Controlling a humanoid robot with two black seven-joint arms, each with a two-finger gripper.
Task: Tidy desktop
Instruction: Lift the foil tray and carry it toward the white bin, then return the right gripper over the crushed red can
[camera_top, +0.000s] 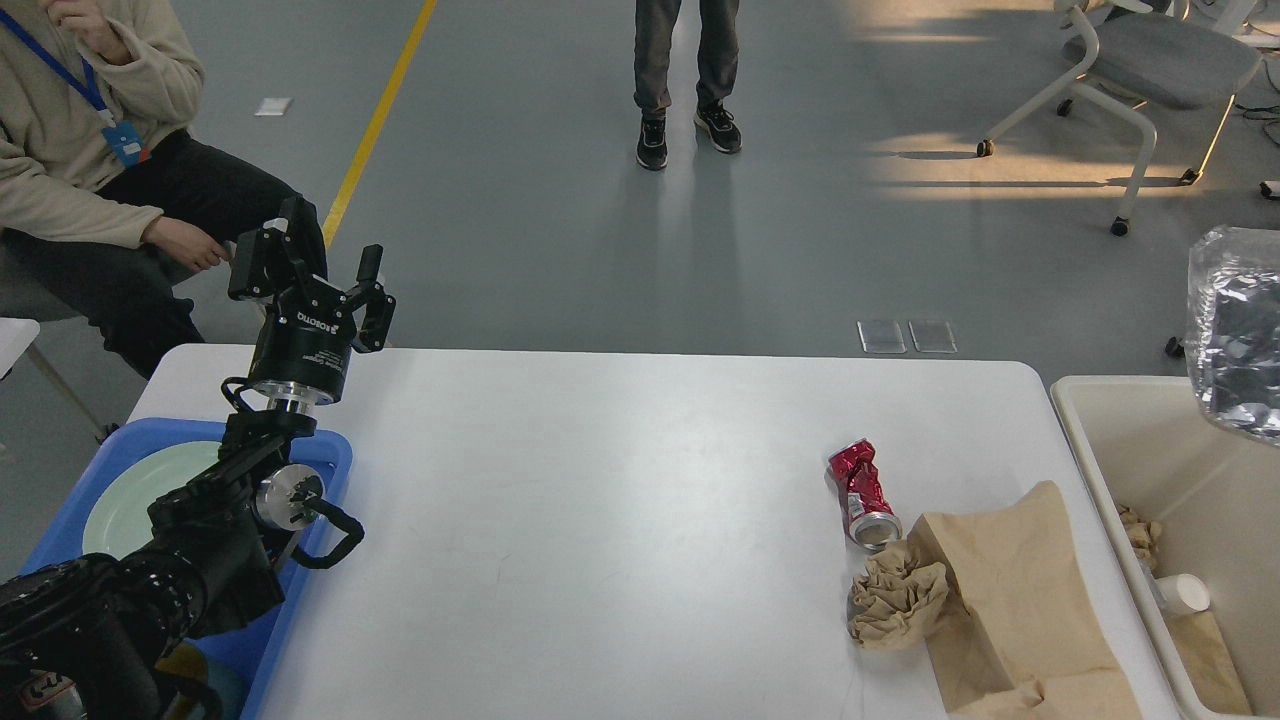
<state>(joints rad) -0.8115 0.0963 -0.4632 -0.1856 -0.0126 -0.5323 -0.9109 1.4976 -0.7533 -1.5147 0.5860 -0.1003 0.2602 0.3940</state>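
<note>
The white desktop (600, 500) fills the middle of the head view. On its right part lie a crushed red can (862, 492), a crumpled brown paper ball (897, 592) and a flat brown paper bag (1010, 600). My left gripper (335, 272) is open and empty, raised over the table's far left corner. A crumpled foil tray (1235, 330) hangs at the right edge above the cream bin (1150, 440). Whatever holds it is out of frame, and my right gripper is not in view.
A blue tray (335, 450) with a pale green plate (130, 490) sits at the left under my left arm. The bin holds crumpled paper and a white cup (1182, 594). A seated person (110, 150) is at far left, a standing person (688, 70) beyond the table.
</note>
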